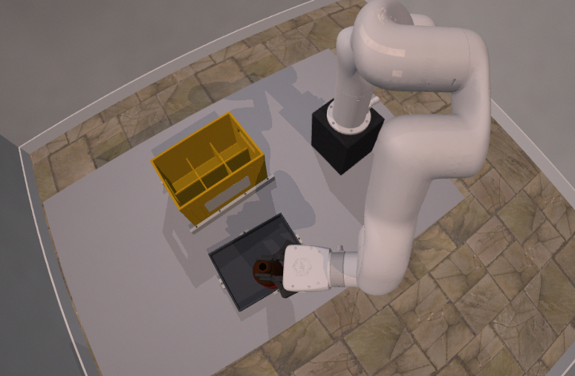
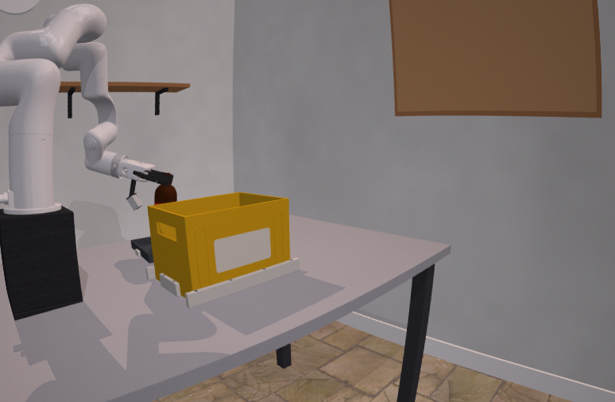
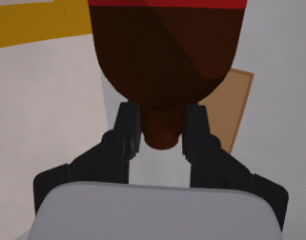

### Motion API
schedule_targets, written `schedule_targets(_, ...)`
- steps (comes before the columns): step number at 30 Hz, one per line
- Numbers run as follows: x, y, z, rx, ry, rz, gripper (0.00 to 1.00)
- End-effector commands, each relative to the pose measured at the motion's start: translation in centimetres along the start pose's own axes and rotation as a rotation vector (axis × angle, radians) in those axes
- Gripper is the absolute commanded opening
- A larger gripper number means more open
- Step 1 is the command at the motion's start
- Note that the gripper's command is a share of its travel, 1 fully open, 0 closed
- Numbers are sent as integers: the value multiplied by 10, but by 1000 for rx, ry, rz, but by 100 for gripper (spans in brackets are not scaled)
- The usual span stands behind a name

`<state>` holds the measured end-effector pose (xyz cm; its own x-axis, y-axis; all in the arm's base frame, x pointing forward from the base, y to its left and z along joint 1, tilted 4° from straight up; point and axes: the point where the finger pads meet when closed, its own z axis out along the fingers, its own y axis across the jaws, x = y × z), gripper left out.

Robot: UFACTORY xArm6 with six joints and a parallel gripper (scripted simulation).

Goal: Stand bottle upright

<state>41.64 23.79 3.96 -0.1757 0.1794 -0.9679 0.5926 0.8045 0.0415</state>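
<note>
A dark brown bottle (image 1: 264,272) with a red label hangs upright over the dark grey tray (image 1: 254,260). My gripper (image 1: 274,270) reaches in sideways and is shut on the bottle's neck. In the wrist view the black fingers clamp the neck of the bottle (image 3: 167,43), with the red label beyond. In the exterior view the gripper (image 2: 162,178) holds the bottle's top (image 2: 165,193); its lower part is hidden behind the yellow crate (image 2: 219,238). I cannot tell if its base touches the tray (image 2: 142,247).
The yellow crate (image 1: 209,168) with dividers stands on a white rail, just behind the tray. The arm's black base block (image 1: 346,134) stands at the back right. The table's near edge runs close to the tray's front side.
</note>
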Motion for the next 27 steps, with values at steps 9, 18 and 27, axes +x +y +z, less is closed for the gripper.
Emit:
schedule_targets(9, -1, 1, -1, -1, -73, 4, 0)
schedule_targets(18, -1, 1, -2, -3, -115, 5, 0)
schedule_targets(27, -1, 1, -2, -3, -123, 5, 0)
